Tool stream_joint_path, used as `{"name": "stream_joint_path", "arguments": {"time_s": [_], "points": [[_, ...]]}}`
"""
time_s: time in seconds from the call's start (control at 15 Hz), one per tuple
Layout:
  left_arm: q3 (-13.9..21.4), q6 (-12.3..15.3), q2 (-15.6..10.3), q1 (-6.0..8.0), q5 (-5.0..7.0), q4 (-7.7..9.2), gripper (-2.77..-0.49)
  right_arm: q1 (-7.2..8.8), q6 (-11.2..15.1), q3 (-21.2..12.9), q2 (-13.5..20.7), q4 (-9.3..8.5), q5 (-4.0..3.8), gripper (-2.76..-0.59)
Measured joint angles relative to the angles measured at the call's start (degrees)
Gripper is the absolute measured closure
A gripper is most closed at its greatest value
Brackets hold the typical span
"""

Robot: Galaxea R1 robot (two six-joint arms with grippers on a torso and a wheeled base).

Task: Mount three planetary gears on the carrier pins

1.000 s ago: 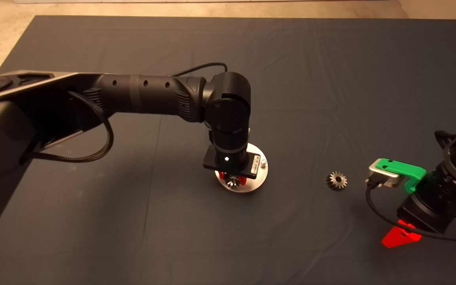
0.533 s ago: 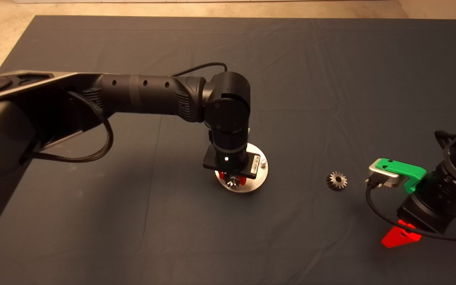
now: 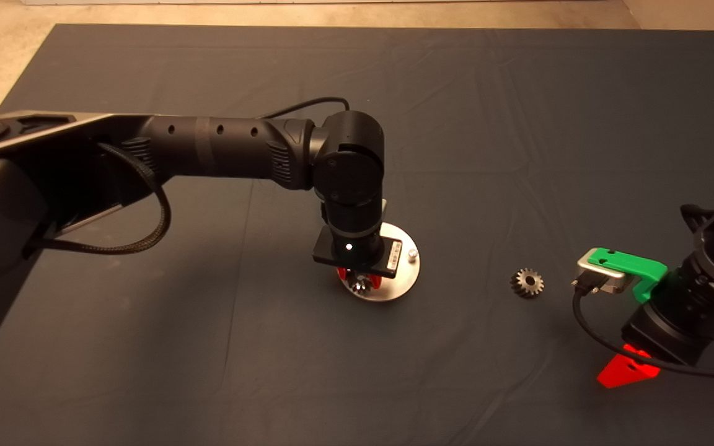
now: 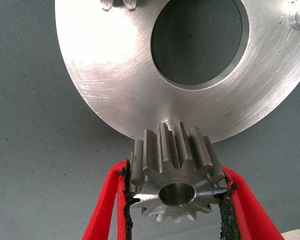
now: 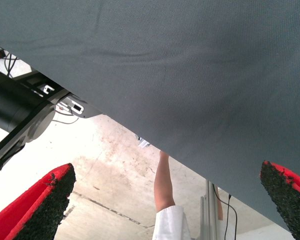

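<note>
A: Gear (image 4: pixel 176 172) status?
B: Clamped in left tool (image 4: pixel 177 200), over disc (image 4: pixel 115 90) rim at a pin. Second gear (image 3: pixel 527 283) loose on table (image 3: pixel 518 124).
A: Right tool (image 5: pixel 165 205)?
B: Parked at table's edge, fingers spread. No readable labels.

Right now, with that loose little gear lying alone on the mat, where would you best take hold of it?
Across its toothed rim, coming straight down from above. The loose gear lies flat, bore facing up, with bare mat all around it. The right end effector, parked open nearby, could probably close on opposite sides of the teeth.
</note>
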State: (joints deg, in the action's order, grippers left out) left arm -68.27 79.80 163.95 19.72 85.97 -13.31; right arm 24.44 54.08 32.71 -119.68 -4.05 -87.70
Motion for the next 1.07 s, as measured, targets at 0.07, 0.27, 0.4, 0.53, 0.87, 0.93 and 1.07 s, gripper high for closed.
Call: {"name": "stream_joint_path", "arguments": {"time_s": [0.07,0.27,0.4,0.53,0.87,0.93,1.07], "points": [[0.00,-0.01,0.00,0.00,0.00,0.01,-0.79,-0.02,0.00,0.00,0.02,0.00,0.00,-2.75],[0.00,-0.20,0.07,0.00,0.00,0.00,-0.79,-0.02,0.00,-0.02,0.00,0.00,0.00,-2.75],[0.00,-0.22,0.20,0.00,0.09,0.00,-0.79,-0.02,0.00,-0.02,0.02,0.00,0.00,-2.75],[0.00,-0.22,0.35,0.00,0.34,0.00,-0.79,-0.02,0.00,-0.02,0.02,0.00,0.00,-2.75],[-0.06,0.18,1.46,0.00,1.84,-0.18,-0.78,-0.02,0.00,-0.05,0.00,0.00,0.00,-2.75],[-0.15,0.33,1.76,0.00,2.17,-0.18,-0.78,-0.02,0.00,-0.05,0.00,0.00,0.00,-2.75],[-0.28,0.52,2.54,-0.22,2.27,-0.20,-0.78,-0.02,0.00,-0.05,-0.02,0.00,0.01,-2.75]]}}
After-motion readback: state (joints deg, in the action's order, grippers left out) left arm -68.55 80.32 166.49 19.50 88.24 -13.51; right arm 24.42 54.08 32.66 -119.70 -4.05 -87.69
